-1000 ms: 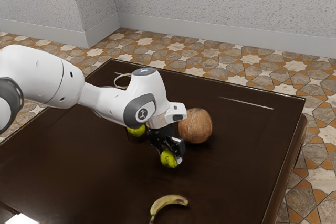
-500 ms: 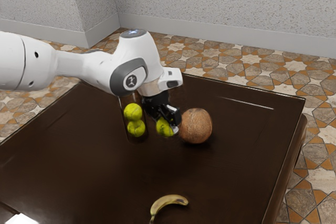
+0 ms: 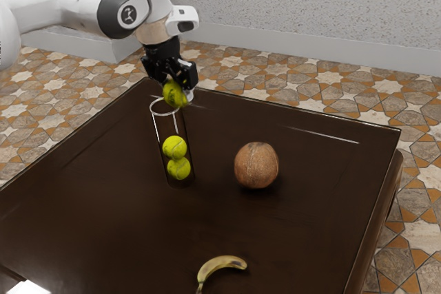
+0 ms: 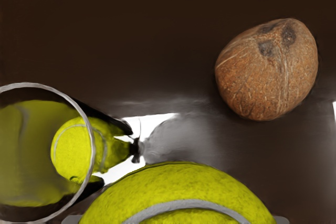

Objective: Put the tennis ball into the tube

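Exterior view: a black two-finger gripper [image 3: 178, 90] is clasped around a yellow-green tennis ball [image 3: 173, 96], which it holds in the air near the mouth of a clear tube [image 3: 167, 126]. The ball is round, so its direction cannot be told from its shape. The tube stands on a dark brown table [image 3: 310, 197], its long axis upright and its open end up. In this view the held ball overlaps the far side of the pale rim [image 3: 151, 110], toward the exterior view's right. Inside the tube's lower part, an upper ball [image 3: 174, 147] rests on a lower ball [image 3: 178, 169]. A brown coconut [image 3: 256, 165] sits near the tube's base, on the exterior view's right, apart from it. A curved yellow banana [image 3: 222, 262] lies well apart from both, by the view's lower edge. Behind the table are a patterned tile floor [image 3: 296, 74] and a speckled gray wall [image 3: 310, 5].

Wrist view: the held ball is large and close, with a pale curved seam [image 4: 186, 203] across it. Just beside it is the tube's round opening, seen from above, with yellow-green inside. Whether ball and rim touch cannot be told. The coconut is on the other side, its dark spots [image 4: 289, 34] showing.
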